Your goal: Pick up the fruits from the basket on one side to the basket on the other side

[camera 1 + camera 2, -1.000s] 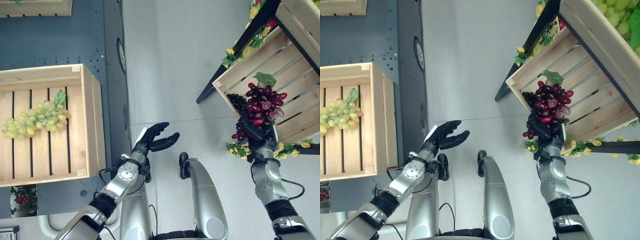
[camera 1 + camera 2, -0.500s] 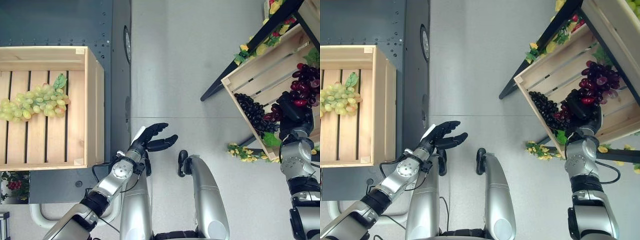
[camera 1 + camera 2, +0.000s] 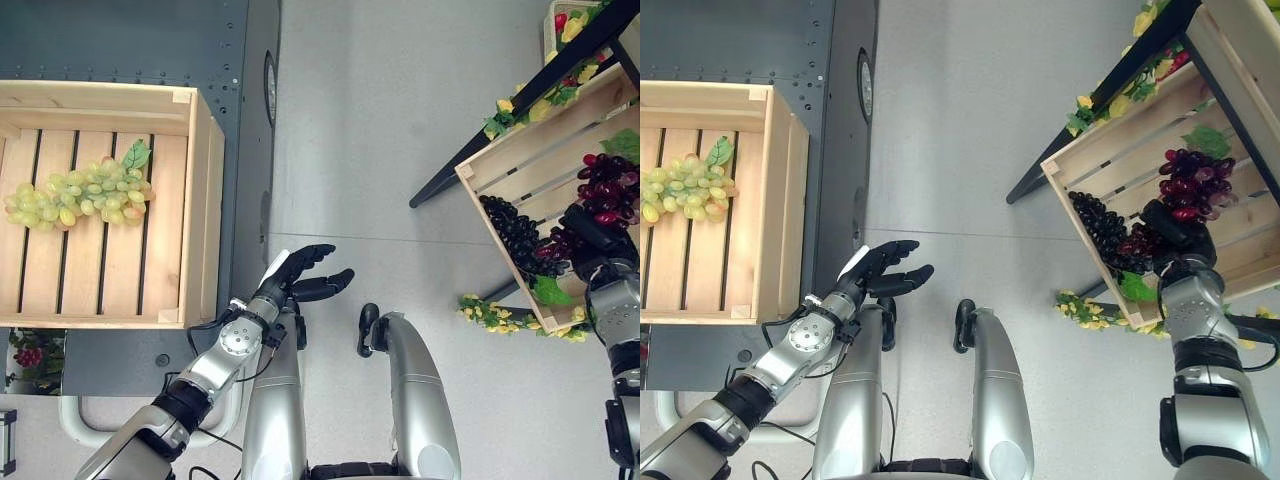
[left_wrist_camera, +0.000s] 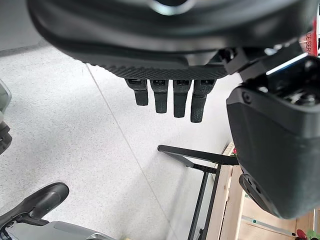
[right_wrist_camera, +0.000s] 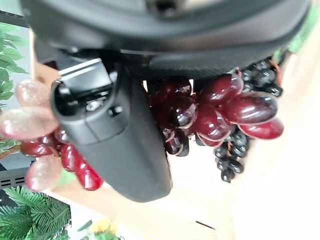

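Right hand [image 3: 1175, 228] has its fingers and thumb curled round one bunch of red grapes [image 3: 1193, 184] over the tilted right crate [image 3: 1110, 160], the bunch's long axis running up from the hand; one black grape bunch [image 3: 1098, 226] lies beside it. Left hand [image 3: 298, 280] hangs loosely open and empty over the floor. One green grape bunch [image 3: 82, 194] lies lengthwise across the left crate [image 3: 196, 205]. No writing is legible.

My arms are silver-grey, smooth rounded shells jointed with black bands at the wrists. My left robot hand [image 3: 300, 278] is dark, its back capped with a white cover. My right robot hand [image 3: 1180, 228] is equally dark, with a blocky, rounded black thumb casing.
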Controlling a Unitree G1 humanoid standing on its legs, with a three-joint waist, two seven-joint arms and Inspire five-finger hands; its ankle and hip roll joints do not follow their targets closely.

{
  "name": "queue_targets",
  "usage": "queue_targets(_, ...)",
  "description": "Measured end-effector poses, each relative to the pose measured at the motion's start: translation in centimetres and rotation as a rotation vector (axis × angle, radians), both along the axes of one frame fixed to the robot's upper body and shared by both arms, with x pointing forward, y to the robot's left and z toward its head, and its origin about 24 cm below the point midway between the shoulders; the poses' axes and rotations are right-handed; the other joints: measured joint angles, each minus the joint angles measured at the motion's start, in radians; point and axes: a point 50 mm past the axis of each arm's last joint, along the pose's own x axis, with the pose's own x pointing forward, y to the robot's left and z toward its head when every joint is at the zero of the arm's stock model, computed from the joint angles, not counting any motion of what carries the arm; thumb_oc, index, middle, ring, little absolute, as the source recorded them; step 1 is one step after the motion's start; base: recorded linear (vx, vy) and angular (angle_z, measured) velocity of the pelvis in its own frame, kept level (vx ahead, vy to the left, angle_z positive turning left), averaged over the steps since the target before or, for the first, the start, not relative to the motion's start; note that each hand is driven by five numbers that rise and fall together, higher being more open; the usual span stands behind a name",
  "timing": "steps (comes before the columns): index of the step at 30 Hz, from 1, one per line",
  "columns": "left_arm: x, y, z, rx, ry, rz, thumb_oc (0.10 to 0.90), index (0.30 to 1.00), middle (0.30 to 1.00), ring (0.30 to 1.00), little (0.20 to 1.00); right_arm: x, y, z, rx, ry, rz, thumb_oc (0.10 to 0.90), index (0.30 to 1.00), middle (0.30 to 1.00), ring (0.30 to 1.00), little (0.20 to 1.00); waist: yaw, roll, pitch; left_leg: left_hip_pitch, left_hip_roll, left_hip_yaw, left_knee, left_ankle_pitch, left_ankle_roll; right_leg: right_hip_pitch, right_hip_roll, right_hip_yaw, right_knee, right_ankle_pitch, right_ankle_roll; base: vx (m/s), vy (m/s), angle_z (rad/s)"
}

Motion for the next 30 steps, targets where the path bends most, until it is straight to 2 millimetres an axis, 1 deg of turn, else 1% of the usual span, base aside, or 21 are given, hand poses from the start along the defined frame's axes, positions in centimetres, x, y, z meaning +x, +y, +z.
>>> queue_targets(6, 0.0, 0.0, 0.0, 0.001, 0.0, 0.001, 0.8, 0.9, 0.9, 0.9, 0.9, 0.0, -0.1, 0.2, -0.007, 0.003, -0.007, 0.8, 0.9, 0.9, 0.9, 0.9, 0.0, 0.0, 0.0, 0.006, 0.0, 0.0, -0.001, -0.001, 0.001, 0.007, 0.0, 0.0, -0.002, 0.0, 0.001, 0.0, 0.0, 0.0)
queue_targets(15, -0.1, 0.0, -0.1, 0.003, 0.0, 0.004, 0.8, 0.9, 0.9, 0.9, 0.9, 0.1, -0.2, 0.4, -0.062, 0.034, -0.022, 0.8, 0.9, 0.9, 0.9, 0.9, -0.006, 0.002, -0.001, 0.011, 0.0, 0.004, -0.004, 0.0, 0.002, 0.009, 0.0, 0.003, -0.004, 0.0, 0.002, -0.01, 0.018, 0.0)
queue_targets(25, -0.3, -0.4, -0.4, 0.009, 0.009, -0.007, 0.8, 0.9, 0.9, 0.9, 0.9, 0.0, -0.2, 0.2, -0.064, 0.035, -0.02, 0.8, 0.9, 0.9, 0.9, 0.9, -0.015, 0.002, -0.001, 0.037, 0.0, 0.009, -0.023, 0.001, 0.008, 0.034, 0.0, 0.005, -0.023, 0.002, 0.004, 0.0, 0.015, 0.0)
queue_targets(28, -0.3, -0.5, -0.4, 0.005, 0.006, -0.003, 0.8, 0.9, 0.9, 0.9, 0.9, 0.0, 0.5, -0.1, -0.081, 0.012, 0.021, 0.8, 0.9, 0.9, 0.9, 0.9, -0.02, 0.003, -0.001, 0.051, 0.0, 0.01, -0.033, 0.001, 0.008, 0.047, 0.0, 0.005, -0.032, 0.002, 0.004, 0.0, 0.049, 0.0)
queue_targets(30, -0.2, -0.7, -0.6, -0.004, 0.007, 0.009, 0.8, 0.9, 0.9, 0.9, 0.9, 0.1, 2.2, -0.9, -0.095, -0.034, 0.085, 0.8, 0.9, 0.9, 0.9, 0.9, -0.027, 0.002, -0.001, 0.066, 0.0, 0.016, -0.044, 0.001, 0.008, 0.06, 0.0, 0.007, -0.04, 0.001, 0.005, 0.0, 0.045, -0.02)
